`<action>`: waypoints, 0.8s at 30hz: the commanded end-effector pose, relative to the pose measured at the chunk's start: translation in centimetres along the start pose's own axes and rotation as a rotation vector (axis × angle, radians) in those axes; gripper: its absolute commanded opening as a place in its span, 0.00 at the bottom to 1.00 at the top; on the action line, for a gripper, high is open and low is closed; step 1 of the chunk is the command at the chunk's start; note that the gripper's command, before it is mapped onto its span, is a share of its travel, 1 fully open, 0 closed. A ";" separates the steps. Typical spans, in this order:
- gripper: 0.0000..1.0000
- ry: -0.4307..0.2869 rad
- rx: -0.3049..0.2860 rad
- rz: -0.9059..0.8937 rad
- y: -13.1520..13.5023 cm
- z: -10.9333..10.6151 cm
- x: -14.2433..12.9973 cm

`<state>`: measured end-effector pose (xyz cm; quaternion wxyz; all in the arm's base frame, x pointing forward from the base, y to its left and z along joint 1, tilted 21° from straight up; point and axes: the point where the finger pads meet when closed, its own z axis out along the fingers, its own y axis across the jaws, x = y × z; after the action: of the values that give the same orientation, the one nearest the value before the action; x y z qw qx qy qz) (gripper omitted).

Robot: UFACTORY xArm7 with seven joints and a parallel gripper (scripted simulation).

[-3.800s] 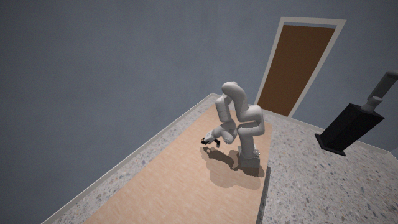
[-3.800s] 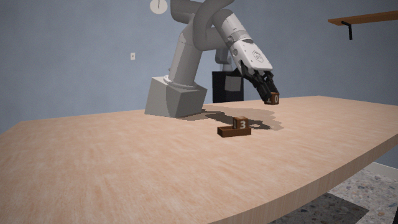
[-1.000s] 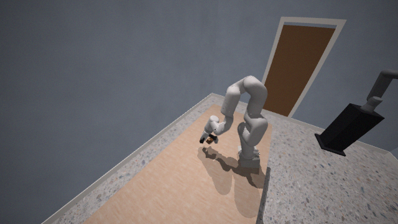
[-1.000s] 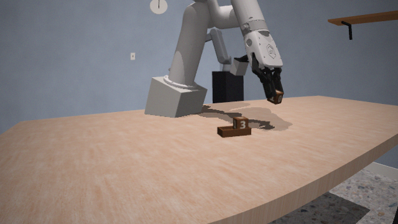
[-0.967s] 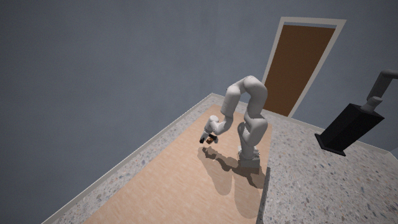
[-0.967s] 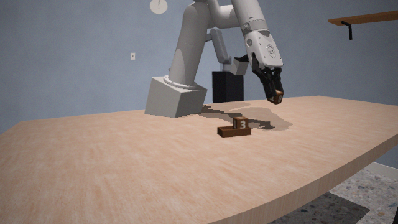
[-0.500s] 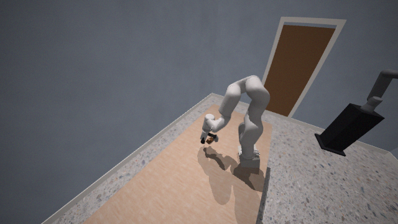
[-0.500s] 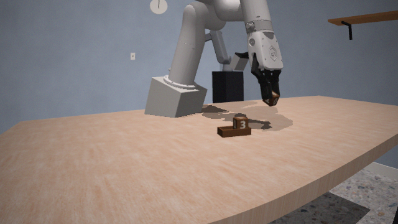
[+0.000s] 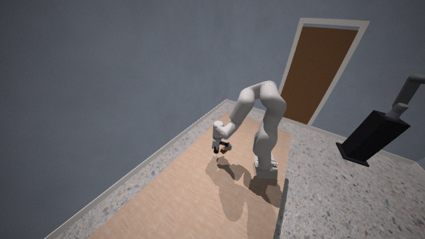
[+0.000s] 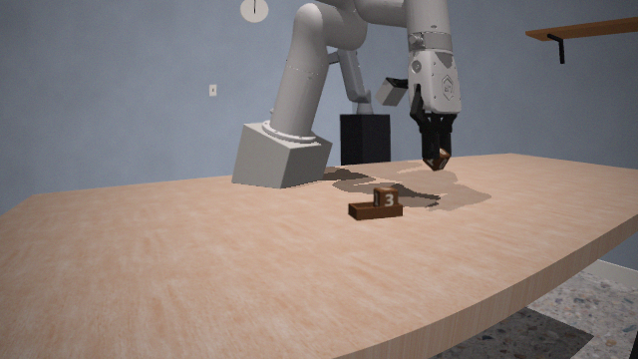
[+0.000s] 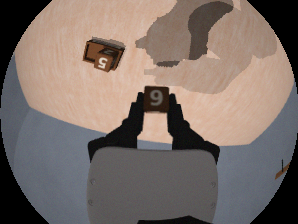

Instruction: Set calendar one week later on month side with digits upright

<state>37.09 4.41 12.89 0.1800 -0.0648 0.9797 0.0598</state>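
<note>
Black fingers of my claw (image 10: 437, 156) (image 11: 156, 100) pinch a brown cube (image 10: 437, 161) (image 11: 156, 99) above the counter (image 10: 199, 259) (image 11: 55, 65) (image 9: 172, 186); from my wrist I see a 9 or a 6 on it, I cannot tell which. Apart from it, a brown tray (image 10: 377, 211) (image 11: 90, 51) rests on pale, pinkish wood grain, bearing the other cube (image 10: 386, 197) (image 11: 103, 61), whose 3 shows in the outside view. Shadows of my arm streak the wood. Past the edge lies speckled stone floor (image 9: 332, 192) (image 10: 593, 294). Farther off stands a black pedestal (image 9: 372, 137) (image 10: 349, 140), then blue-grey walls (image 9: 116, 66) (image 10: 125, 75) with a white-framed brown door (image 9: 320, 66), a round clock (image 10: 254, 10) and a wooden shelf (image 10: 588, 29).

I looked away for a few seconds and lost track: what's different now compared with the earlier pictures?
The arm has swung from a slanted pose to a nearly upright one over the table, turning the held cube so that it now hangs corner-down. Nothing was newly gripped or released: the end effector holds that cube throughout. The tray and its cube stayed put.
</note>
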 end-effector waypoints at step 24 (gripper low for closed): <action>0.27 0.452 0.016 0.009 -0.3 0.0 -1.0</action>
<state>37.64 4.17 13.12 -0.0094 -0.0706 0.9966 0.0413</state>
